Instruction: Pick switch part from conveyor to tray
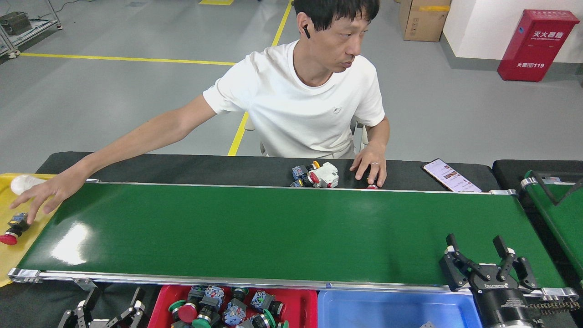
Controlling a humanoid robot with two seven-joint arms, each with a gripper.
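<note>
The conveyor spans the head view, and I see no switch part on its green belt. Several switch parts lie in the red tray at the near edge. My left gripper sits low at the bottom left beside that tray, fingers spread open and holding nothing. My right gripper hovers open over the belt's near right edge, also holding nothing. A red-capped switch part lies in the yellow tray, just under the person's outstretched hand.
The person sits behind the belt, and their other hand rests on the black table over a small red-capped part. A cluster of switch parts and a phone lie there too. A blue tray sits right of the red one. A second green belt stands at far right.
</note>
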